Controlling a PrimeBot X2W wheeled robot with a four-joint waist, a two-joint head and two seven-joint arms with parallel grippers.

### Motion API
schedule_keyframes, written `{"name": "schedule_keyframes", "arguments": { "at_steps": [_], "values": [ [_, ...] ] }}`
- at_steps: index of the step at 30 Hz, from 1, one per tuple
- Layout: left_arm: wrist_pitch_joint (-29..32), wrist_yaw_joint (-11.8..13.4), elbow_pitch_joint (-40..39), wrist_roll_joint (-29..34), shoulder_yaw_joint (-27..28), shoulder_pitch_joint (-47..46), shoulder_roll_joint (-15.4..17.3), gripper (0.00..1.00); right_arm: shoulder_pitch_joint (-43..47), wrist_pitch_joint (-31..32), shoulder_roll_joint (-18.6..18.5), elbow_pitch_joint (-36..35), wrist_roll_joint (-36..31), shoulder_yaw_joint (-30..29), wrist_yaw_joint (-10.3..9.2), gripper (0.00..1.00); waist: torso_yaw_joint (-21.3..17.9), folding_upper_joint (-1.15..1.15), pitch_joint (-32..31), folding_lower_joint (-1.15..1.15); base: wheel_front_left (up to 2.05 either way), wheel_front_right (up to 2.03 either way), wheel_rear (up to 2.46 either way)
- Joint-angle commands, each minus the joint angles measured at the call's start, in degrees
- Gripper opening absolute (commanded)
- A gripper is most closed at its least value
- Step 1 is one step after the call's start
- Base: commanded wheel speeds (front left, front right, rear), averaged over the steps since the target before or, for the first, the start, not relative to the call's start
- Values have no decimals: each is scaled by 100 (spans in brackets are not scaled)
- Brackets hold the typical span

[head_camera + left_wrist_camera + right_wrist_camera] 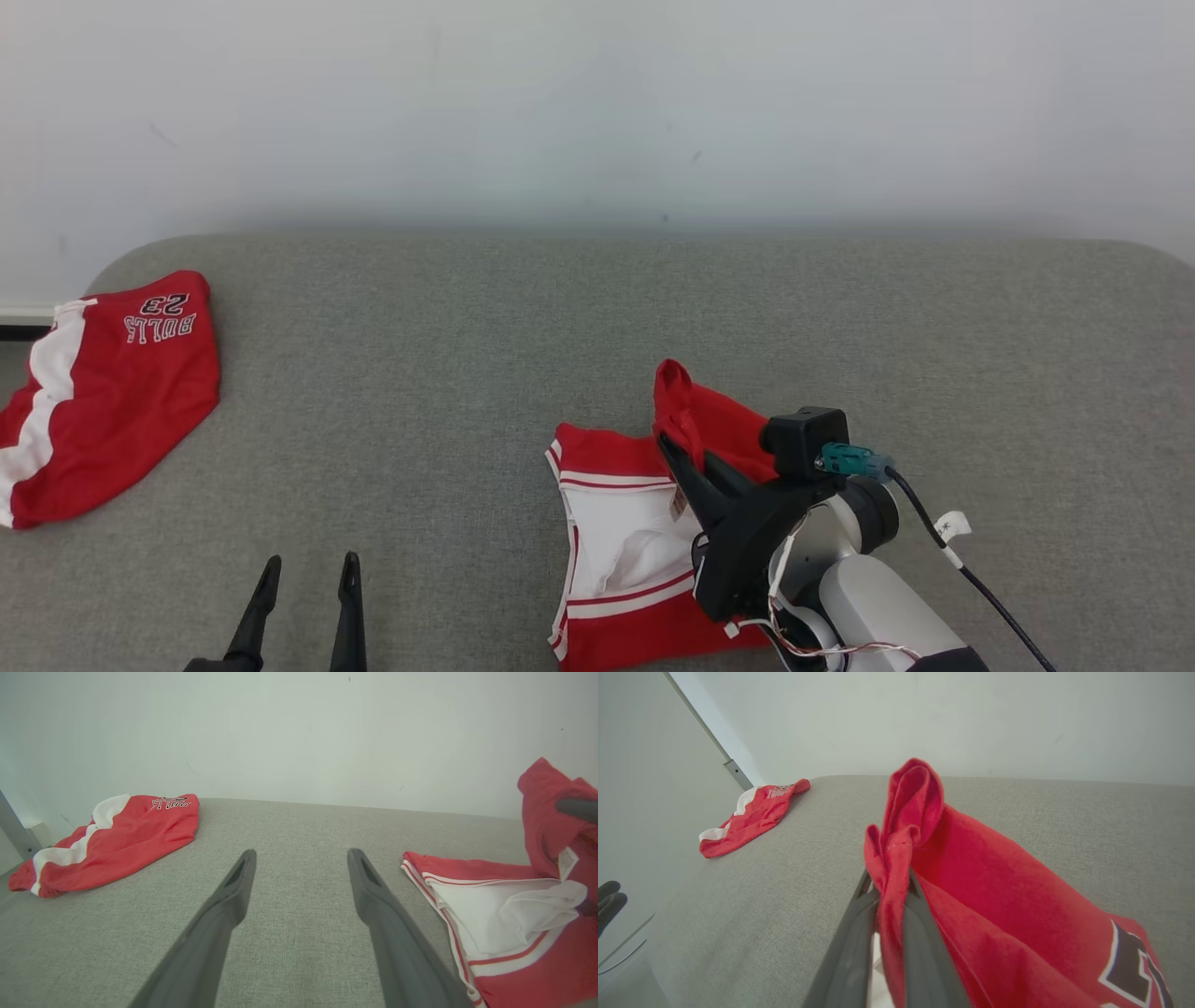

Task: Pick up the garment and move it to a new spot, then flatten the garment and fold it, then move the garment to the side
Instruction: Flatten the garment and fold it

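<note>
The garment is a red jersey with white panels and striped trim, lying crumpled at the front middle of the grey cushioned surface. My right gripper is shut on a bunched red fold of it, lifting that part up while the rest stays down. In the right wrist view the red cloth is pinched between the fingers of the right gripper, and black white-outlined lettering shows at the lower right. My left gripper stands open and empty at the front left, well left of the garment.
A second red piece with a white stripe and "BULLS 23" lettering lies at the far left edge of the surface. A pale wall rises behind. Bare grey surface stretches between the two red pieces and to the right.
</note>
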Motion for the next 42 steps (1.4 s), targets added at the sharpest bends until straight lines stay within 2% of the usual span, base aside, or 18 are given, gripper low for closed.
{"name": "schedule_keyframes", "arguments": {
  "at_steps": [1, 7, 18, 19, 20, 21, 27, 31, 39, 42],
  "values": [
    [-13, -28, 10, 19, 7, -92, -20, 100, -29, -21, 26, 48, -26, 3, -14, 0, 108, 0, 79, 0, 0, 0, 0],
    [-28, -121, 201, 32, -110, -326, -72, 100, -297, -380, 162, 1007, -179, 50, -14, 0, 325, 0, 201, 0, 0, 0, 0],
    [-50, -251, 512, 56, -206, -651, -145, 100, -895, -1081, 168, 2076, 687, 1074, -14, 0, 516, 0, 317, 0, 0, 0, 0],
    [-52, -262, 535, 63, -219, -662, -154, 100, -947, -1137, 168, 2154, 738, 1139, -14, 30, 526, 0, 313, 0, 0, 0, 0],
    [-50, -271, 561, 63, -227, -680, -162, 100, -981, -1187, 170, 2202, 811, 1227, -14, 82, 535, 0, 306, 0, 0, 0, 0],
    [-51, -278, 581, 64, -228, -698, -161, 100, -993, -1216, 173, 2238, 928, 1310, -14, 100, 538, 0, 295, 0, 0, 0, 0],
    [-61, -253, 657, 27, -135, -563, -102, 100, -1241, -1762, 167, 2277, 1158, 1562, -14, 100, 402, 0, 126, 0, 0, 0, 0],
    [-58, -199, 591, 33, -84, -423, -82, 100, -1378, -2053, 120, 2280, 935, 1325, -14, 100, 290, 0, 4, 0, 0, 0, 0],
    [-58, -124, 427, 22, 13, -194, -52, 100, -822, -2201, -714, 1655, 604, 549, -14, 100, 150, 0, -119, 0, 0, 0, 0],
    [-59, -108, 409, 10, 33, -144, -42, 100, -578, -2211, -886, 1439, 552, 323, -14, 100, 107, 0, -122, 0, 0, 0, 0]
  ]
}}
